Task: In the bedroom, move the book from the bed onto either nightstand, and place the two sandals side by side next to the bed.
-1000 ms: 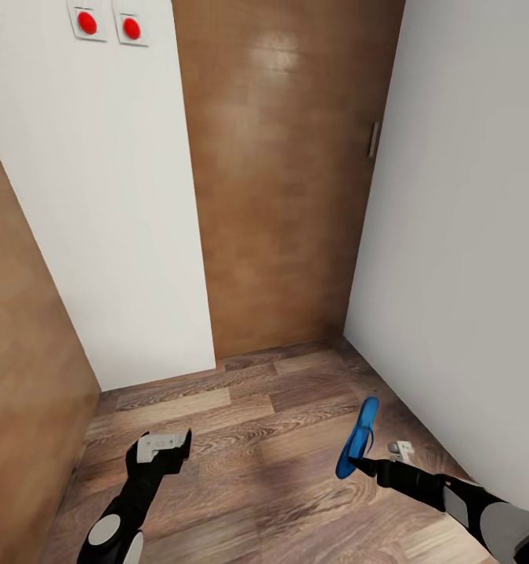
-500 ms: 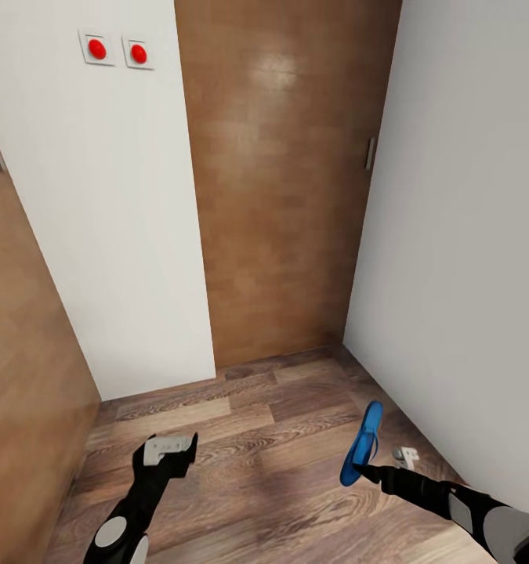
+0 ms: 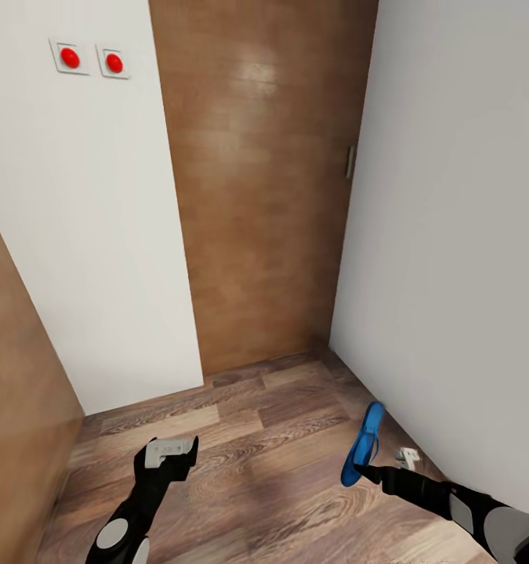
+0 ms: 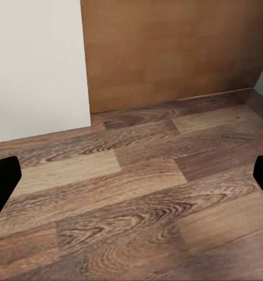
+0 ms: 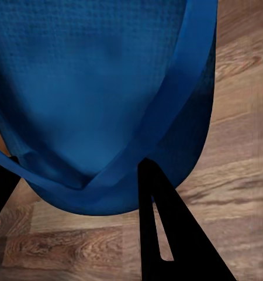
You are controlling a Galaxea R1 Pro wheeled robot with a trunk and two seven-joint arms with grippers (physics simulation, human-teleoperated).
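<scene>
Your right gripper [image 3: 360, 470] is pinching one blue sandal [image 3: 362, 444] at its near end, carried well above the wood-plank floor [image 3: 248, 439] close to the right wall. Your left gripper [image 3: 170, 451] hangs spread and empty. You face a tan door [image 3: 248, 196], so placing both sandals and the book remains.
</scene>
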